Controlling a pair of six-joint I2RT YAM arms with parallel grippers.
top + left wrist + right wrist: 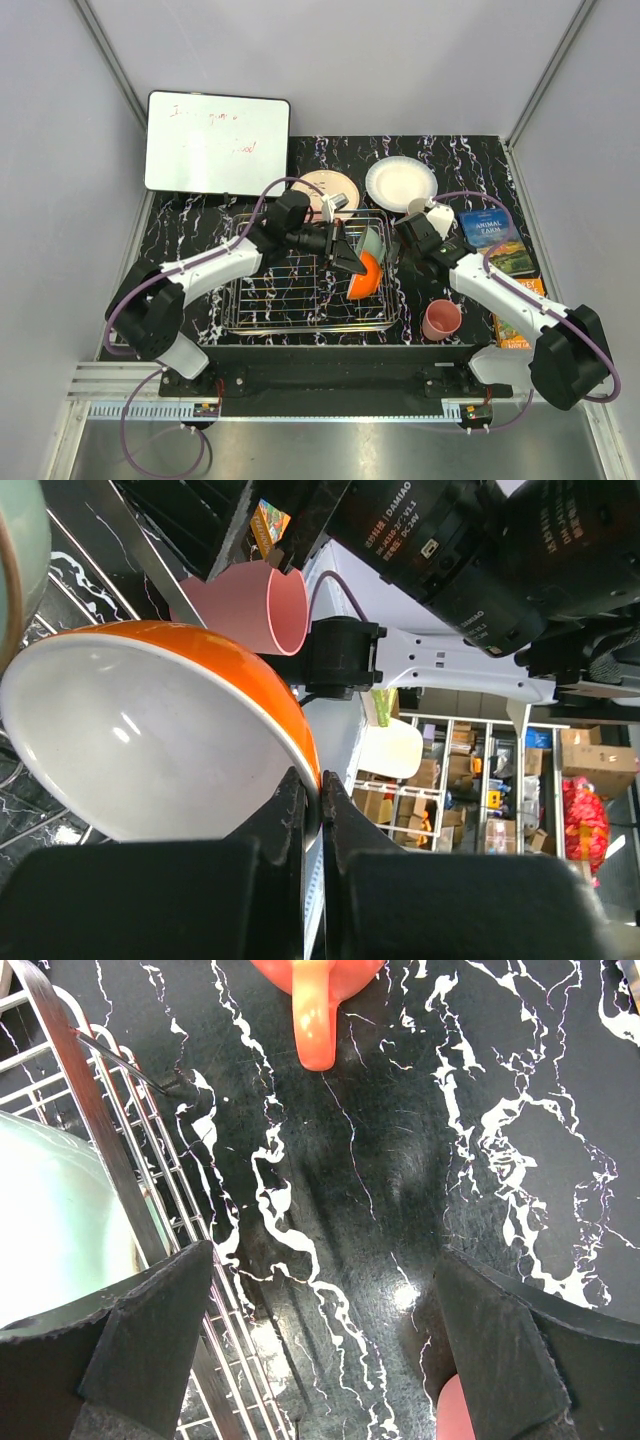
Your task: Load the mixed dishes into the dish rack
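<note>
Two bowls on edge at the 3 o'clock end of the dish rack (pixel 262 300): white-inside orange bowl (pixel 367 278), and pale green bowl (pixel 373 243) just beside it at 12 o'clock. Orange bowl tilted, rim plane near upright, white opening toward 10 o'clock in the top view, orange underside toward 4 o'clock. Left fingers (pixel 285 825) pinched shut on its rim, one pad inside, one outside. Green bowl also rim-up, inside the wires; contact between the two bowls not clear.

Right fingers (pixel 150 1330) spread wide, gripping nothing, over bare counter (pixel 200 230) just beside the rack's 3 o'clock side.

On the counter outside the rack:
- Pink-cream plate with leaf sprig (pixel 318 187), flat, at 12 o'clock of the rack.
- White plate (pixel 401 183), flat, at 1 o'clock.
- Pink cup (pixel 441 320), upright, mouth up, at 4 o'clock.
- Orange mug (pixel 318 980), only partly in the right wrist view, handle pointing to 6 o'clock there; hidden in the top view.

Colourful books (pixel 497 240) along the 3 o'clock edge. Whiteboard (pixel 217 143) at 11 o'clock, leaning past the counter's far edge.
</note>
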